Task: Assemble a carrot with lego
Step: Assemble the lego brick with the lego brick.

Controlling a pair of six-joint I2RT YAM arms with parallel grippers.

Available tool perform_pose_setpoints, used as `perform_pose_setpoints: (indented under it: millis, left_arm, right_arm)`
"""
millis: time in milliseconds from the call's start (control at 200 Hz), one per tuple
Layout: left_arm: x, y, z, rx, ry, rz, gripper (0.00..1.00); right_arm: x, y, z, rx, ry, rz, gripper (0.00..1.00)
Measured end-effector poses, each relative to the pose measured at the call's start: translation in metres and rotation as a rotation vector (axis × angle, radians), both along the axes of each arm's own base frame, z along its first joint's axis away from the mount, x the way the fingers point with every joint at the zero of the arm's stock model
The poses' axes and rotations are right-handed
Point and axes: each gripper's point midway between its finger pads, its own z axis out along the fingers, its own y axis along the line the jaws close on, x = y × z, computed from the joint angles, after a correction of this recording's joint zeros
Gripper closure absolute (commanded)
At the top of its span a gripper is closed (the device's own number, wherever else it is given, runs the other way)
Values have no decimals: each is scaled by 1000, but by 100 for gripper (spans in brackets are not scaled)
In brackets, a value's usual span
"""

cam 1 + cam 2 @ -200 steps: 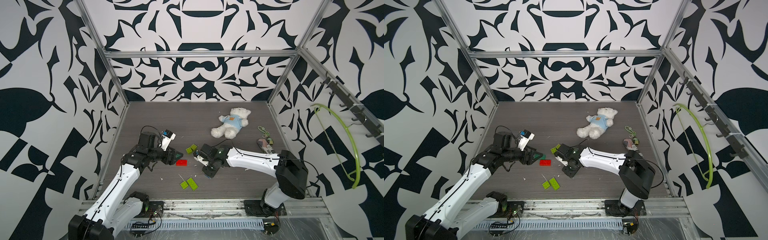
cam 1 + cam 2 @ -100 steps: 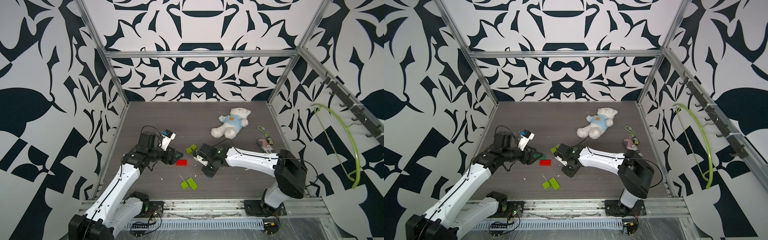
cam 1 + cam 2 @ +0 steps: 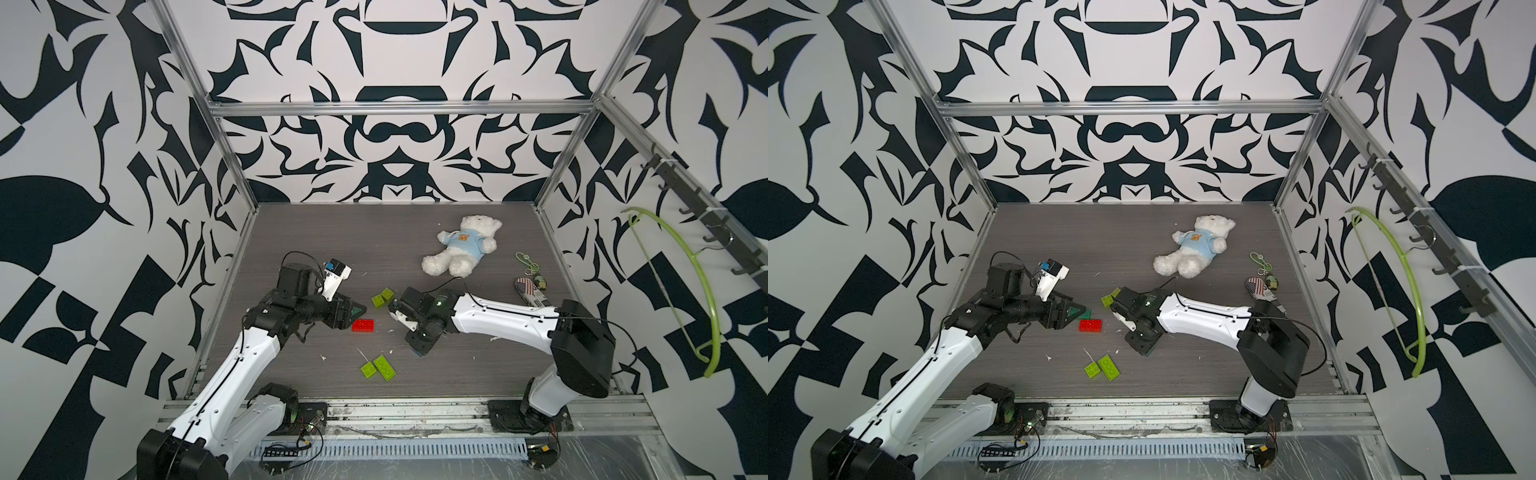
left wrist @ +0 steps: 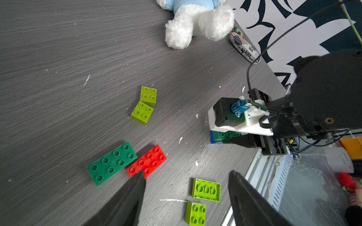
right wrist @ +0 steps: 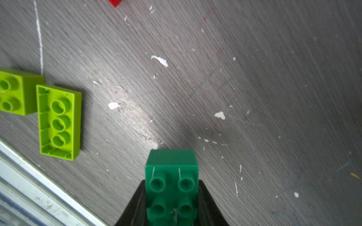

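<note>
Wrist views: right hand (image 5: pixel 171 192) is clamped on a dark green brick (image 5: pixel 171 162), left hand (image 4: pixel 187 174) spread apart by the red brick (image 4: pixel 147 161). Pressing it on crooked could pop it loose, imo.

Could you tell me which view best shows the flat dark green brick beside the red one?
The left wrist view: the flat dark green brick lies whole, studs up, beside the red brick. In both top views only a corner shows past the left gripper. The right wrist view misses it.
</note>
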Motion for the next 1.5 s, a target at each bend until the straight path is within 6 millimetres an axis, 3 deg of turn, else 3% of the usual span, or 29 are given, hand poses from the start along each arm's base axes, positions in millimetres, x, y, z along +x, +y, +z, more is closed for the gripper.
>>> perform_pose_setpoints:
  millis: [200, 465, 1180, 1500]
  left_arm:
    - [0, 0, 0, -1, 2, 2, 26]
    - [0, 0, 0, -2, 4, 4, 26]
    - [0, 0, 0, -7, 11, 9, 26]
    - [0, 0, 2, -10, 9, 12, 26]
  right_arm:
    - [1, 2, 15, 44, -26, 0, 73]
    - [-6, -10, -5, -1, 16, -5, 73]
    - [-1, 1, -7, 40, 1, 1, 73]
    - [8, 16, -8, 27, 18, -10, 73]
